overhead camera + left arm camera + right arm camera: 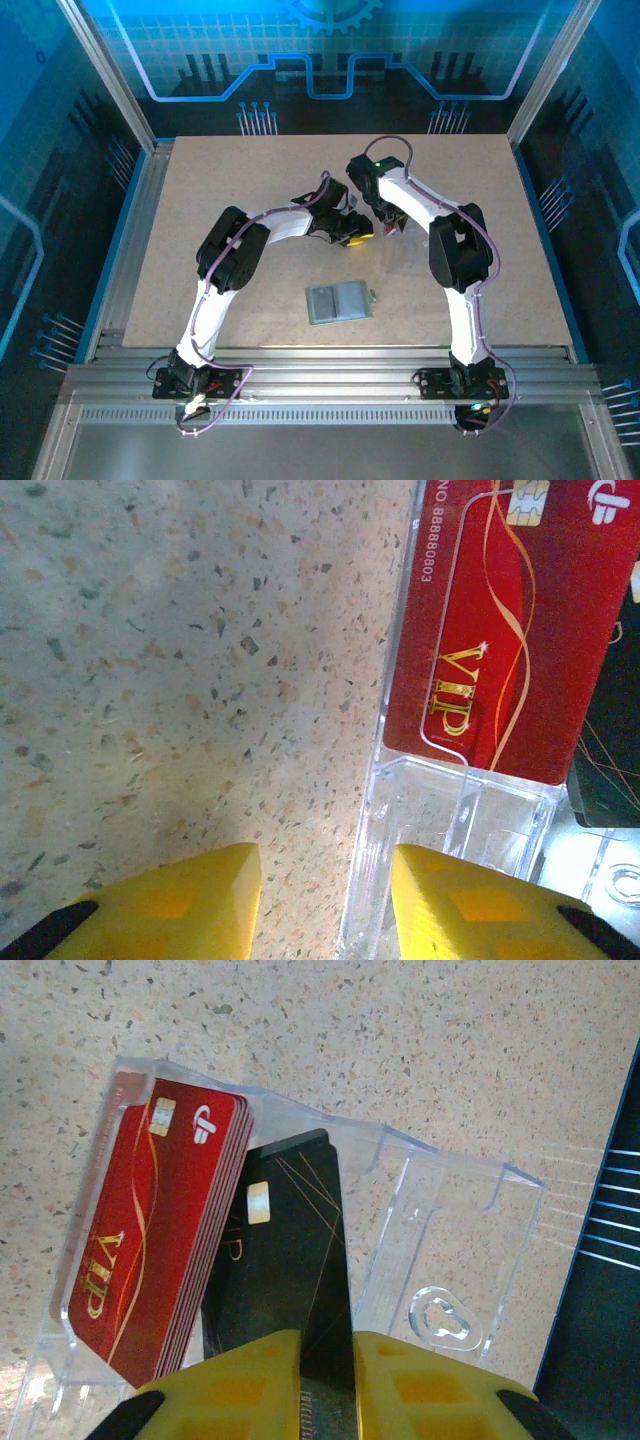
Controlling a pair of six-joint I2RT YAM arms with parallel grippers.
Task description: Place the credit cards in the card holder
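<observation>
A stack of red VIP cards (150, 1250) lies in a clear plastic case (450, 1220), with a black card (285, 1260) tilted up beside it. My right gripper (327, 1385) is closing on the black card's near edge. In the left wrist view, the red card (520, 630) and a corner of the black card (610, 765) rest in the clear case (440, 820). My left gripper (325, 900) is open, its fingers standing either side of the case's left wall. The grey-green card holder (340, 302) lies flat, nearer the arm bases than the left gripper (352, 233) and the right gripper (387, 224).
The speckled tabletop (230, 180) has metal rails (320, 375) along its near edge. A blue-lit enclosure wall (320, 60) stands behind it. A dark edge (600, 1260) lies to the right of the clear case.
</observation>
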